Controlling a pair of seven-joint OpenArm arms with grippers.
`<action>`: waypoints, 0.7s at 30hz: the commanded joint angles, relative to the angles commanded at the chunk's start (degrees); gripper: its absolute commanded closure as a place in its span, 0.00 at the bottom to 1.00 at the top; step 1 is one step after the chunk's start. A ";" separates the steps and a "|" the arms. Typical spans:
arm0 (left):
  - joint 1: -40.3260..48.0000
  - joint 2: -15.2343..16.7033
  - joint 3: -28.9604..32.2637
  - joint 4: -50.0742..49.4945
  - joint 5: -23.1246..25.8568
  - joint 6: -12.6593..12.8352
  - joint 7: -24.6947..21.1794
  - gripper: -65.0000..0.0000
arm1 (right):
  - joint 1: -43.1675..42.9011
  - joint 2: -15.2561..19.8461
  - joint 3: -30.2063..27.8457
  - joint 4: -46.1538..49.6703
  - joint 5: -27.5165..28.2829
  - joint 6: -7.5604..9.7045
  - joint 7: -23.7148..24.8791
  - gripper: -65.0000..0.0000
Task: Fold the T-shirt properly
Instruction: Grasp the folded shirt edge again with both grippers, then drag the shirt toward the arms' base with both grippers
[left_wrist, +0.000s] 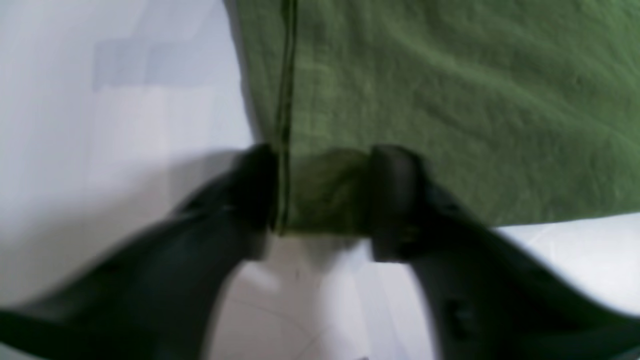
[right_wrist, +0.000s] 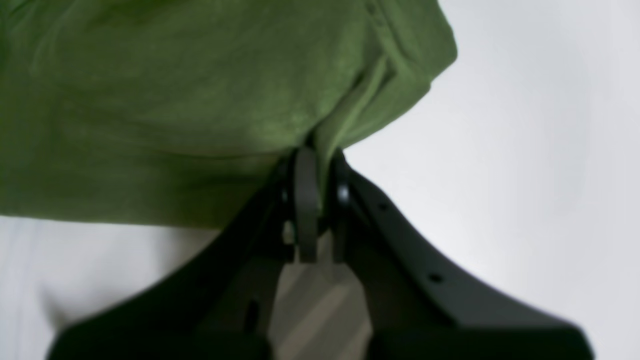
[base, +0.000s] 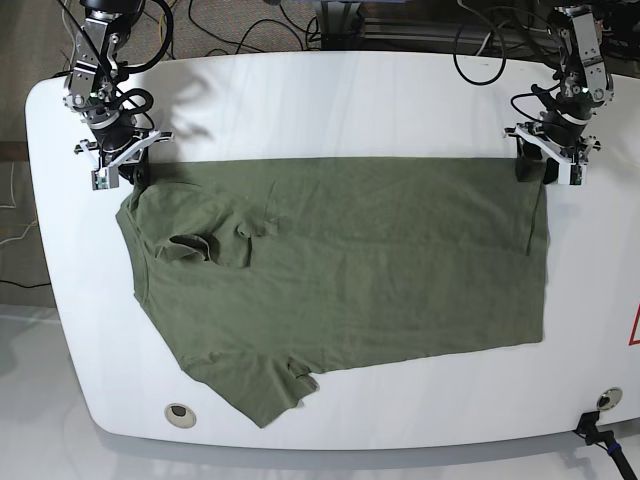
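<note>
1. Base view: the T-shirt (base: 360, 270) lies spread over the middle of the white counter (base: 340, 110), with a nearly straight edge along the side nearer the arms.
2. The right gripper (base: 137, 172) is at the left end of that edge, and the left gripper (base: 537, 170) is at the right end, each at a corner of the cloth.
3. In the right wrist view, the right jaws are pressed together on a narrow, gathered fold of the T-shirt. From there the cloth fans out in creases, and a lower flap sticks out to the upper right.
4. In the left wrist view, the left jaws are spread, one on each side of a strip of the T-shirt's corner. A seam runs up beside one of them, and a further layer shows past it. The tips are blurred, so I cannot tell whether they touch the cloth.
5. Near the right gripper the fabric is bunched, with a small raised pocket and loose folds. The rest lies mostly smooth, apart from a pointed flap reaching toward the bottom of the base view.
6. Two round fittings, one at lower left (base: 181, 416) and one at lower right (base: 609, 399), sit near the counter's edge, apart from the cloth.
</note>
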 joint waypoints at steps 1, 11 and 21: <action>0.00 0.00 0.00 0.00 0.00 0.00 0.00 0.87 | 0.00 0.00 0.00 0.00 0.00 0.00 0.00 1.00; 1.85 -0.35 0.09 0.18 0.00 0.00 0.00 1.00 | -3.87 -2.73 0.00 2.99 -0.09 0.00 0.00 1.00; 11.08 -3.16 -1.14 2.11 0.00 0.00 0.00 1.00 | -16.62 -6.15 3.43 12.22 -0.09 -0.09 -0.09 1.00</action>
